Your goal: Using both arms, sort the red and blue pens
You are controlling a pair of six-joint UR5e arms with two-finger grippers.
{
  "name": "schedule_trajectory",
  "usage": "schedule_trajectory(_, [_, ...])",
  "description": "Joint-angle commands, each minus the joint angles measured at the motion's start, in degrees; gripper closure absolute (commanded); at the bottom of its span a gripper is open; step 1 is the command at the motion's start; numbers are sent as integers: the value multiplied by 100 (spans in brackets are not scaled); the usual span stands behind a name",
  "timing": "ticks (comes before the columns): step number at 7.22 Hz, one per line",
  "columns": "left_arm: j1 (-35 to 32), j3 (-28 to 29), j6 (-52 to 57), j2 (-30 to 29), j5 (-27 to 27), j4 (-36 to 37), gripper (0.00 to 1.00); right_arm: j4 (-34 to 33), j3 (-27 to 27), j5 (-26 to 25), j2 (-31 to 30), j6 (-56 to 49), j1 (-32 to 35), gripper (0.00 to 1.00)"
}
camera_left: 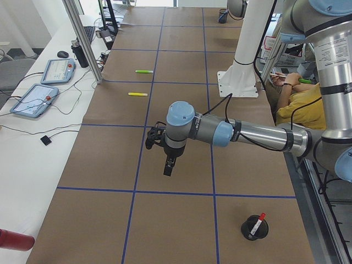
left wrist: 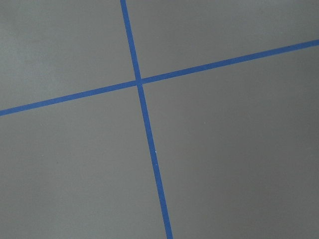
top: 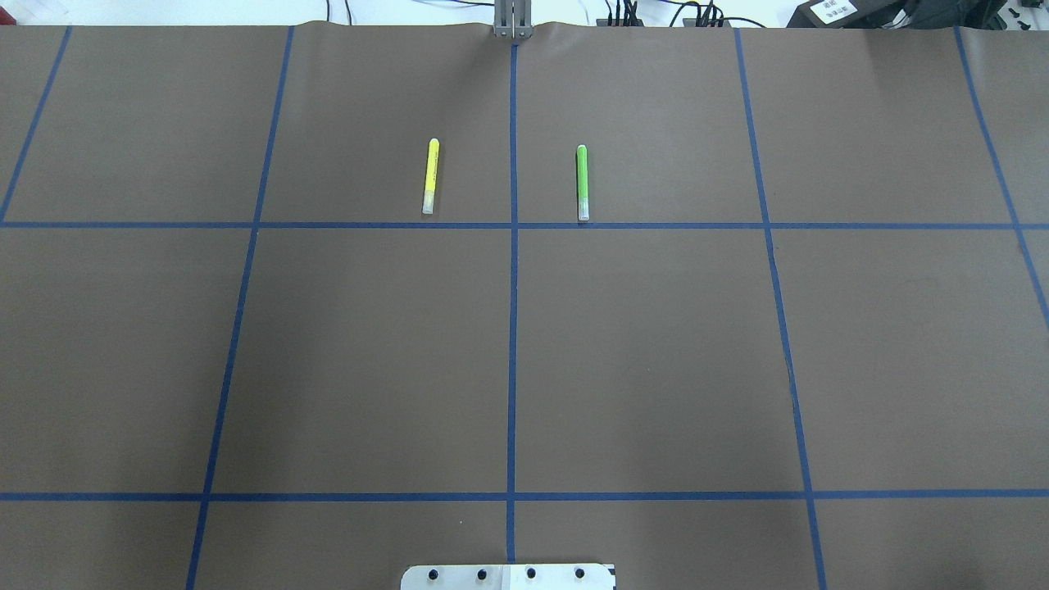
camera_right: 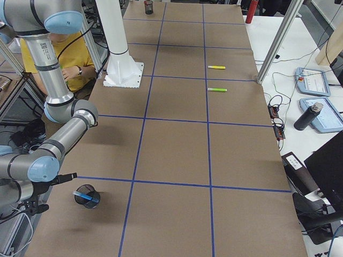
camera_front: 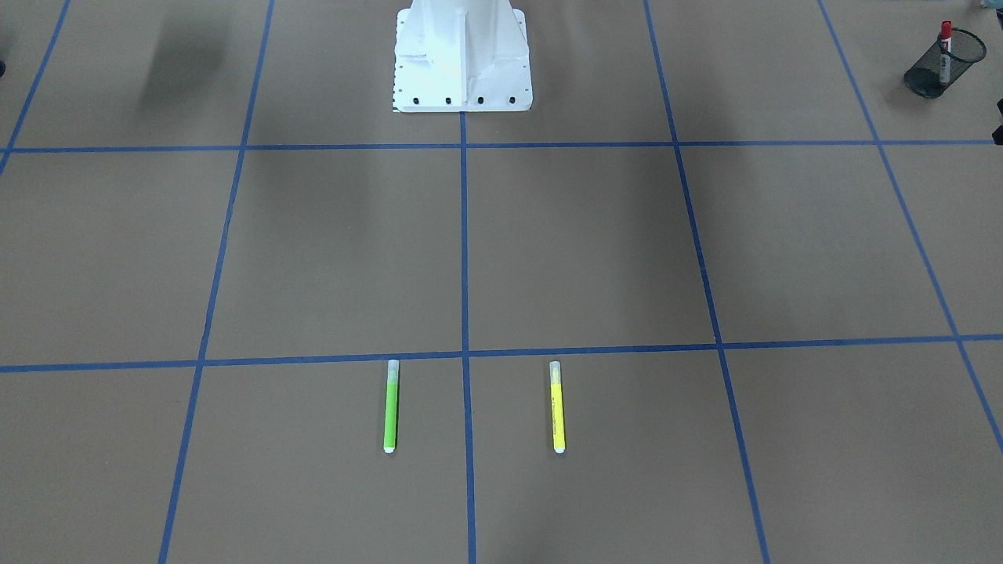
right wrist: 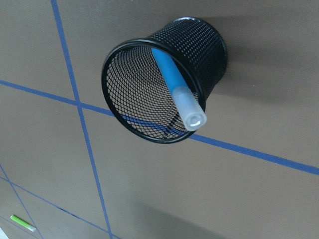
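Blue pen (right wrist: 167, 69) in R-end mesh cup (right wrist: 209, 45); red pen (camera_front: 946, 47) in L-end cup (camera_front: 968, 52). L claw (camera_left: 169, 166), R claw (camera_right: 32, 206): state can't tell.

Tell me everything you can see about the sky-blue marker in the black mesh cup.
The slim sky-blue plastic marker has a clear frosted-looking cap. It stands cap-up inside the black wire-mesh cup, tilted so its capped end leans on the rim and pokes out past it. Its lower end sits deep in the cup, partly seen through the mesh. Only the cup touches it. The cup stands on the brown table near a blue tape line.
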Motion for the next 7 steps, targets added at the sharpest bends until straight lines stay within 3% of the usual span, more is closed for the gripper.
schedule_trajectory(1, [9, 12, 9, 31, -8, 0, 0, 636, 24, 52, 10, -304, -281, 0])
schedule_trajectory(7, [9, 39, 0, 67, -8, 9, 0, 2588, 24, 1816, 19, -349, -2748, 0])
